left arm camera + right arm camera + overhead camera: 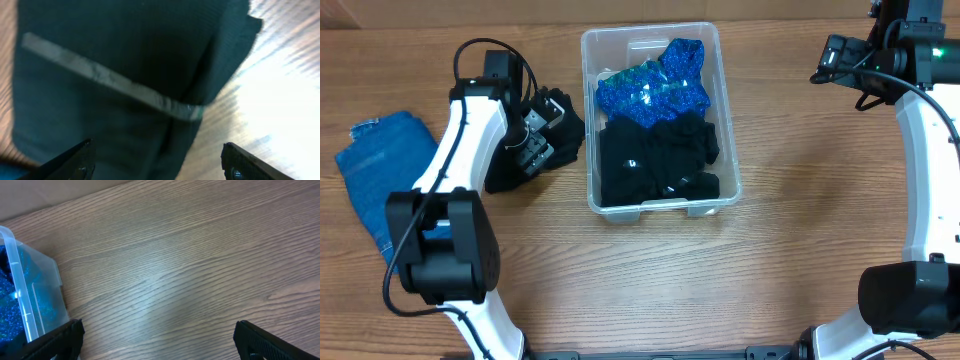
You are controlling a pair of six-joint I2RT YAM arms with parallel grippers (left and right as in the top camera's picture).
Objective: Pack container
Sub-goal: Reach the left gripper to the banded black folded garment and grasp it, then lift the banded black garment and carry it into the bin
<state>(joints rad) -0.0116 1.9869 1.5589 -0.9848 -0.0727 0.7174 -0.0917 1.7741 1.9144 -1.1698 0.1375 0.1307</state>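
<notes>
The clear container stands at the table's middle, holding a sparkly blue garment at the back and black garments at the front. Left of it lies a black garment with my left gripper low over it. In the left wrist view this dark garment, crossed by a grey strip, fills most of the frame. The left gripper is open, one finger over the cloth and the other over bare wood. My right gripper hangs open over bare table, right of the container's corner.
Folded blue jeans lie at the far left of the wooden table. The right arm is at the back right, away from the container. The left arm's white link runs between the jeans and the black garment.
</notes>
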